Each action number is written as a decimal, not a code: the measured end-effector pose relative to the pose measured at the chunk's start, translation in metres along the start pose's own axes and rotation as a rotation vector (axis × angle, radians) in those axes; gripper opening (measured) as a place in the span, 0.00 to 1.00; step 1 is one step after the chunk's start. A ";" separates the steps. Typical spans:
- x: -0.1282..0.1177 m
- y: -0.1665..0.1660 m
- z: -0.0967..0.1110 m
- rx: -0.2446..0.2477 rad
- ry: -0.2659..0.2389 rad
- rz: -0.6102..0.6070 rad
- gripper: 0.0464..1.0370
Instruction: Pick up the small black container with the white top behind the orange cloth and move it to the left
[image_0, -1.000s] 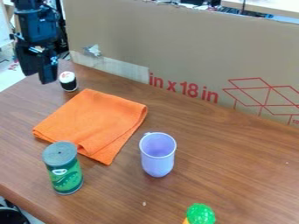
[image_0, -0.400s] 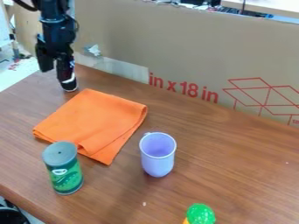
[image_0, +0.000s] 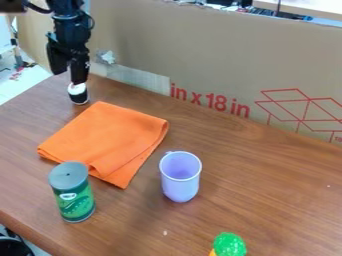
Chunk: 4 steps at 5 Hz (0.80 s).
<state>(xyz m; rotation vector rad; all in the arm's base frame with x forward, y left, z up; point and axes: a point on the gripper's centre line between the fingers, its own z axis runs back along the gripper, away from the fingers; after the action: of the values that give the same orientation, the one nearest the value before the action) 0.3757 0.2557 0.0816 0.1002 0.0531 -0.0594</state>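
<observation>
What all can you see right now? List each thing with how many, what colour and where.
Small cylinder: one, black with a white top, table's far left
Cloth: one, orange, folded, left of the cup
Can: one, green with a grey lid, upright, near left
Cup: one, lavender, upright, near the middle
Knobbly item: one, green with some orange, bottom edge, partly cut off
Table: one, brown, under these things
Cardboard: one sheet, tan with red print, behind the table
Hand: one, black, fingers apart, nearest the small cylinder; contact unclear
Arm: one, black, upper left
</observation>
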 end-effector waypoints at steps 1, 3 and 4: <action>0.002 0.003 -0.011 -0.012 0.042 0.005 0.97; 0.008 -0.007 -0.024 -0.073 0.023 -0.022 0.97; 0.010 -0.009 -0.031 -0.086 0.009 -0.034 0.95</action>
<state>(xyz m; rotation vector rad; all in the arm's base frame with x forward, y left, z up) 0.3839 0.2489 0.0488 0.0133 0.0668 -0.0903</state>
